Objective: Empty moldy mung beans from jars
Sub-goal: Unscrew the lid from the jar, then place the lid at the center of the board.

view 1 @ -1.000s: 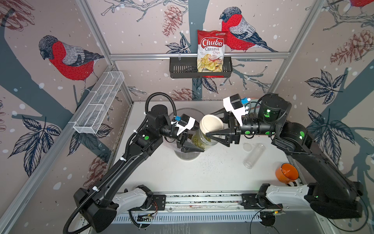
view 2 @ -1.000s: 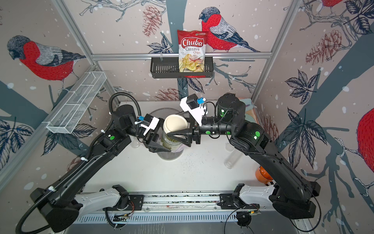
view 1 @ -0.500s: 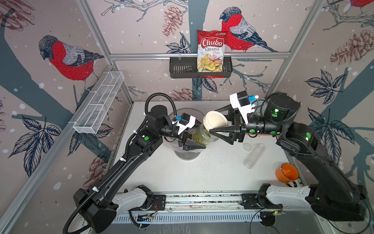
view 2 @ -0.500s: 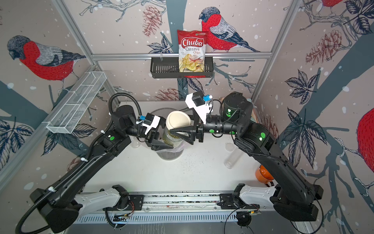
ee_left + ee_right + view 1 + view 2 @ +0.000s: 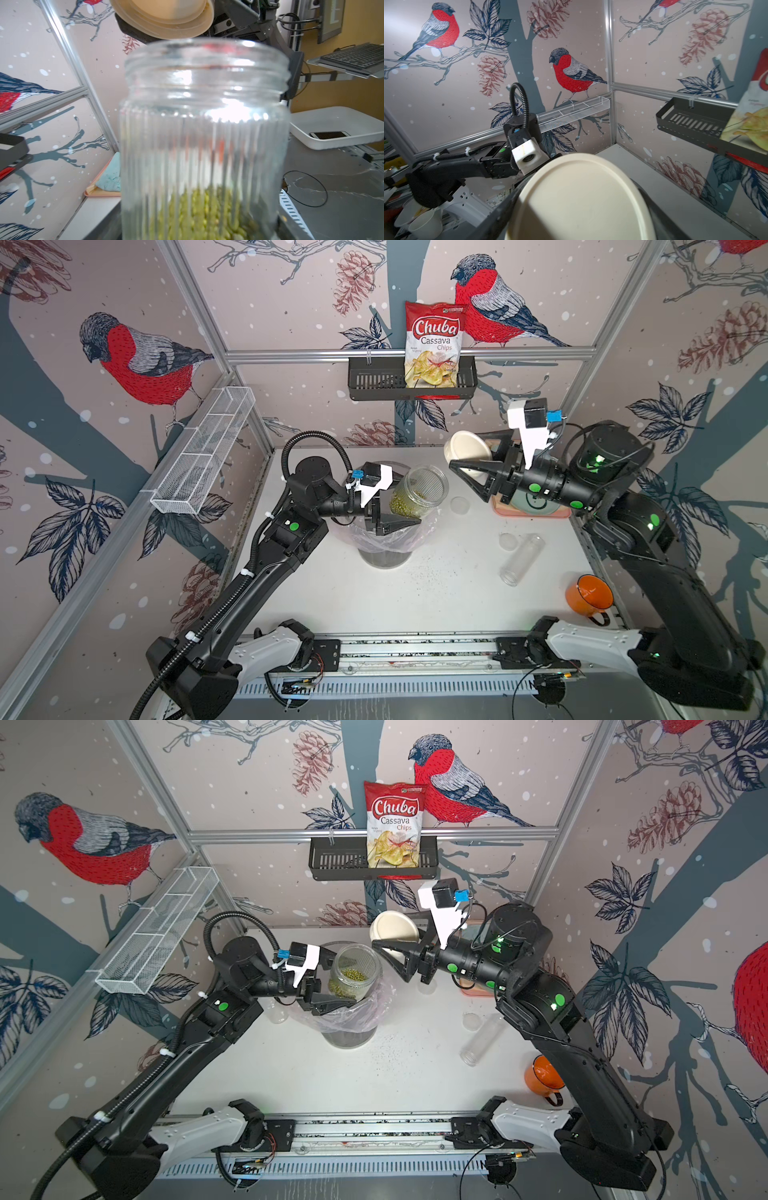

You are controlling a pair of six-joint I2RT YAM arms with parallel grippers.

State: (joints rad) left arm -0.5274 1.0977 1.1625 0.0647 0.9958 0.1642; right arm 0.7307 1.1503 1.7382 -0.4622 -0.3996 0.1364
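Now cream lid [image 5: 467, 448] is off, clenched in my right fingers [image 5: 473, 472], drawn clear; left fingers [image 5: 397, 524] grasp the open jar [image 5: 417, 491] above bin [image 5: 384, 558]: ready to pour.

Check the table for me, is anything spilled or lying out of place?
Yes. Tiny dark specks, possibly spilled beans, are scattered on the white table beside the lined bin, and an empty tube jar lies on its side, uncapped.
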